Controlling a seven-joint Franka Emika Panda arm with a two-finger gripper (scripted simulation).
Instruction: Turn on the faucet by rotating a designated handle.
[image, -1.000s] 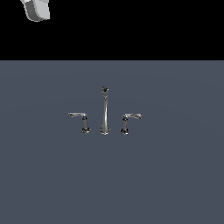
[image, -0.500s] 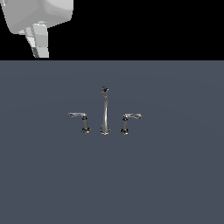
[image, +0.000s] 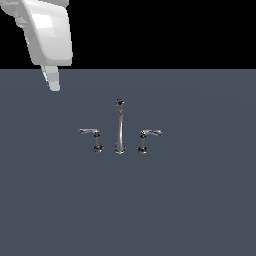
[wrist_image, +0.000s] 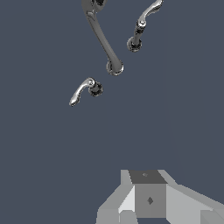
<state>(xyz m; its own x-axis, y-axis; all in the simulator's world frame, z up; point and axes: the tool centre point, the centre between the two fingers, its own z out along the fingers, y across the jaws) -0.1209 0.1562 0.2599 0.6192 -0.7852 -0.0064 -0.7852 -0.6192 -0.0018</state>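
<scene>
The faucet (image: 119, 131) is a small chrome set standing on the grey floor: a tall thin spout with a knobbed top between two short lever handles. The handle (image: 92, 137) is on the exterior view's left of the spout, its arm pointing left. The twin (image: 147, 138) points right. My gripper (image: 52, 81) hangs high at the exterior view's upper left, well away from the handle, with its fingers together and empty. In the wrist view the handle (wrist_image: 85, 90) lies ahead of my gripper (wrist_image: 148, 192), with the spout (wrist_image: 103, 39) and twin (wrist_image: 142, 26) beyond it.
The grey floor (image: 190, 200) spreads flat all around the faucet. A black background fills the exterior view above the floor's far edge.
My gripper has come down into view at the exterior view's upper left, lower and a little further right. The faucet and both handles have not moved.
</scene>
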